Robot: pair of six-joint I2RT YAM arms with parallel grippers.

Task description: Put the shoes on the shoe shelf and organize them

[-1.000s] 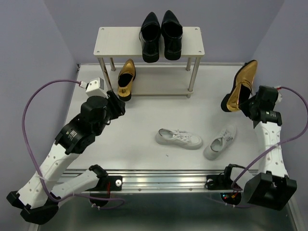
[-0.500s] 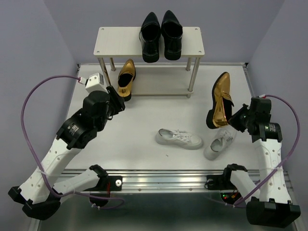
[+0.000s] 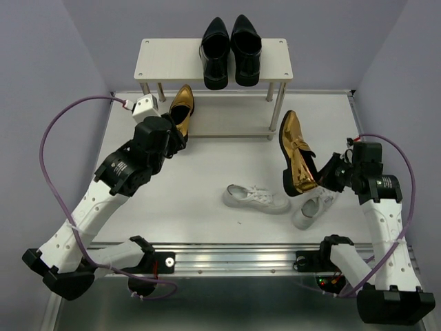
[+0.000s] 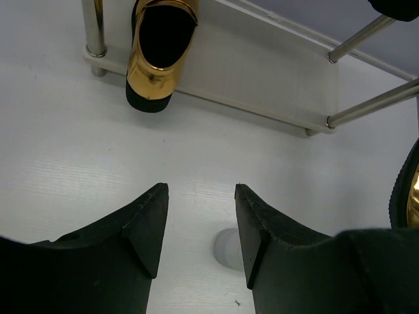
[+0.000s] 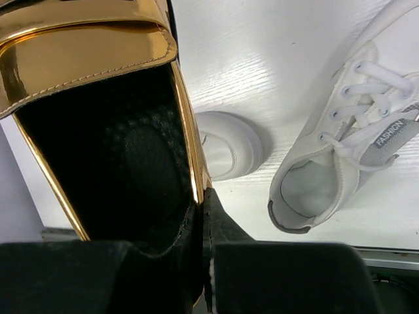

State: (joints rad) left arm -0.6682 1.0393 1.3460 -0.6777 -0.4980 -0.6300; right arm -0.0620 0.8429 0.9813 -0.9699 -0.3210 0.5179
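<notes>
Gold loafer (image 3: 296, 153) hangs above the surface (image 3: 207, 165), heel-clamped in our right gripper (image 3: 320, 176), toe toward 12 o'clock, and we judge the shoe shelf (image 3: 155, 61) lies at 11 o'clock from it, while our left gripper (image 4: 200, 196) hovers parted and empty by the shelved mate (image 3: 181, 110).

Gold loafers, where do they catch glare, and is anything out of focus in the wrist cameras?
Top external: bright streaks on the held gold loafer, light otherwise even. Right wrist: its gold upper glares, stitching sharp. Left wrist: the fingers are dark but show texture; the shelved gold loafer shines at its heel; nothing plainly out of focus.
</notes>
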